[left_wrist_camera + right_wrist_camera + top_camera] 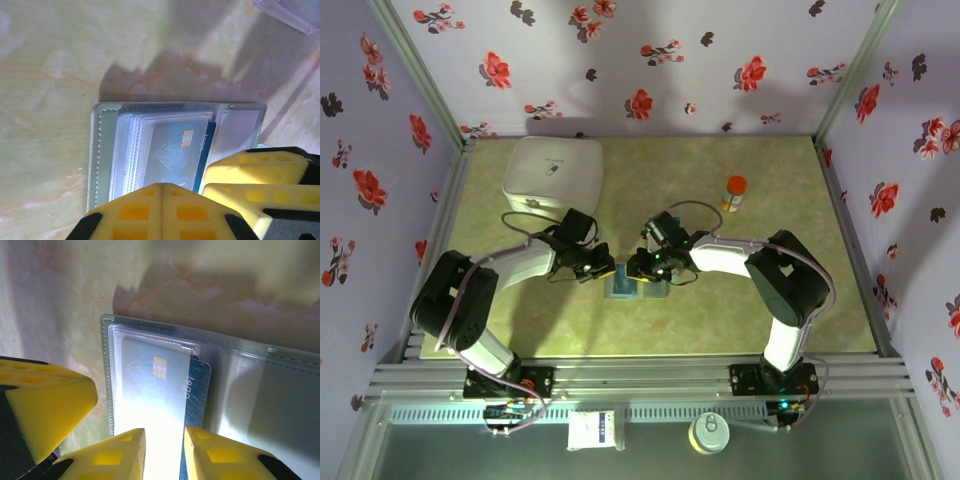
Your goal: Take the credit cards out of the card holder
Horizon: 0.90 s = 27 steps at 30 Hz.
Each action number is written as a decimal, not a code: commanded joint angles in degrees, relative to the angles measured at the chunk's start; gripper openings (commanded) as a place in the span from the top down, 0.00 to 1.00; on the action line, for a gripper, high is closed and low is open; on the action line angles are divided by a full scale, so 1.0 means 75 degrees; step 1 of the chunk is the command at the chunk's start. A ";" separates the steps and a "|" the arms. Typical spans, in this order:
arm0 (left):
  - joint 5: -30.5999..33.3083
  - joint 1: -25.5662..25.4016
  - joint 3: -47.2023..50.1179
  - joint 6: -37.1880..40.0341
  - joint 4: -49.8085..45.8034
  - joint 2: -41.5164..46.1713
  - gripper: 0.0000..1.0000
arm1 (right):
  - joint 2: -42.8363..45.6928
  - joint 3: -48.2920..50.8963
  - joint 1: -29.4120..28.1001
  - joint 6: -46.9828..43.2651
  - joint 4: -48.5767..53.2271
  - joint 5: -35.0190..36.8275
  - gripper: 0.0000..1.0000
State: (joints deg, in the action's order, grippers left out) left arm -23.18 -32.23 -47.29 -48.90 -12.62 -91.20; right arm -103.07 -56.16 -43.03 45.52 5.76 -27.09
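1. The card holder (623, 287) lies open and flat on the tabletop (741, 315). It is placed about midway between the left and right edges, nearer the near edge than the far one.
2. Its long axis is set left to right, along the near edge. The fold is set across that, from near to far.
3. A stack of clear sleeves (130, 150) is carried on the left panel, and a single clear pocket (270, 400) on the right panel.
4. A blue credit card (199, 390) with a gold chip is seen in the top sleeve. Its long axis is set parallel to the fold, across the holder's long axis. One long edge is exposed beyond the sleeve, toward the right panel.
5. The left gripper (162, 192) is clenched, with its yellow pads pressed together. It is held over the far side of the left panel.
6. The jaws of the right gripper (164, 432) are parted a little and set over the sleeve with the blue credit card. Whether anything is pinched cannot be told.
7. The two grippers are placed just beside each other.
8. A white box (552, 175) is found near the far left corner. An orange-capped bottle (734, 193) is stood upright toward the far edge, right of the middle. Both are well apart from the holder.
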 commanded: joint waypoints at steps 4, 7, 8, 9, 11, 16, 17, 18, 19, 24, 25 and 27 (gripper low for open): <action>-0.0118 -0.0039 0.0153 0.0108 0.0063 -0.0296 1.00 | 0.0032 0.0164 -0.0051 0.0148 -0.0305 -0.0197 0.72; -0.0102 -0.0039 0.0187 0.0122 0.0054 -0.0387 1.00 | -0.0073 0.0179 -0.0045 0.0143 -0.0334 -0.0246 0.72; -0.0119 -0.0039 0.0202 0.0125 0.0077 -0.0408 1.00 | -0.0096 0.0181 -0.0041 0.0148 -0.0342 -0.0250 0.72; -0.0120 -0.0039 0.0218 0.0137 0.0090 -0.0440 1.00 | -0.0129 0.0182 -0.0049 0.0143 -0.0334 -0.0244 0.72; -0.0109 -0.0038 0.0238 0.0152 0.0089 -0.0484 1.00 | -0.0165 0.0182 -0.0047 0.0127 -0.0250 -0.0196 0.72; -0.0006 -0.0039 0.0268 0.0203 -0.0036 -0.0543 1.00 | -0.0078 0.0118 -0.0041 -0.0135 0.0315 0.0222 0.73; 0.0001 -0.0045 0.0270 0.0213 -0.0050 -0.0543 1.00 | -0.0056 0.0111 -0.0041 -0.0182 0.0394 0.0275 0.73; -0.0002 -0.0042 0.0269 0.0205 -0.0051 -0.0543 1.00 | -0.0019 0.0097 -0.0041 -0.0224 0.0479 0.0322 0.73; -0.0003 -0.0042 0.0270 0.0207 -0.0049 -0.0546 1.00 | 0.0012 0.0084 -0.0041 -0.0258 0.0546 0.0360 0.73; 0.0015 -0.0037 0.0269 0.0195 -0.0064 -0.0497 1.00 | 0.0221 0.0033 -0.0041 -0.0367 0.0702 0.0483 0.73; 0.0018 -0.0039 0.0270 0.0198 -0.0063 -0.0491 1.00 | 0.0252 0.0013 -0.0038 -0.0376 0.0746 0.0499 0.73; 0.0020 -0.0039 0.0255 0.0193 -0.0071 -0.0463 1.00 | 0.0315 -0.0005 -0.0040 -0.0418 0.0799 0.0538 0.73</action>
State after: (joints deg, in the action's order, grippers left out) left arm -23.62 -32.25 -46.54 -48.86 -11.60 -93.97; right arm -102.59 -55.44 -43.03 43.90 8.23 -25.30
